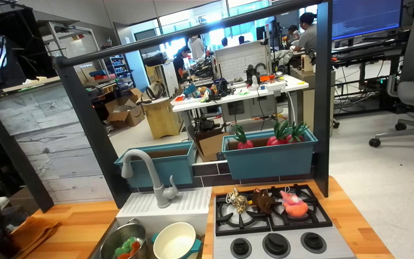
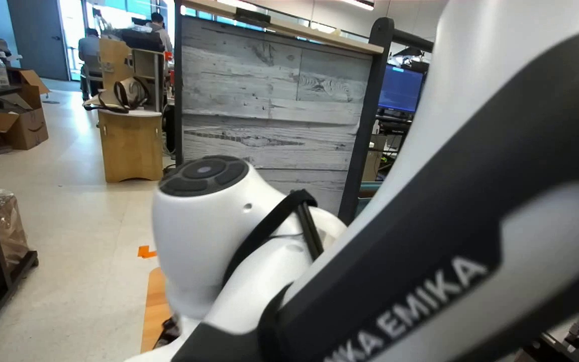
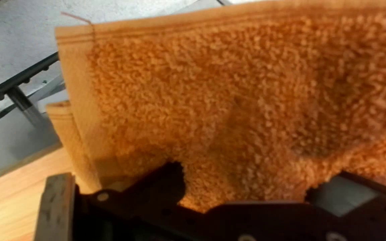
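We see the orange towel (image 3: 213, 90) on the wooden counter (image 3: 15, 190), straight ahead of the claw (image 3: 246, 180), its far hem (image 3: 179, 20) running roughly across the gap. The fingers (image 3: 166, 182) stand spread; contact we can't tell.

1. In an exterior view, you look down across the stove (image 1: 257, 246) toward a white workbench (image 1: 293, 85).
2. In an exterior view, you look past the arm (image 2: 420, 226), very near, toward the plank panel (image 2: 274, 95).
3. In the wrist view, you look closely past the gripper (image 3: 245, 180) onto orange cloth (image 3: 196, 90).
4. Both exterior views give you the plank panel; an exterior view repeats the orange cloth (image 1: 36, 230).
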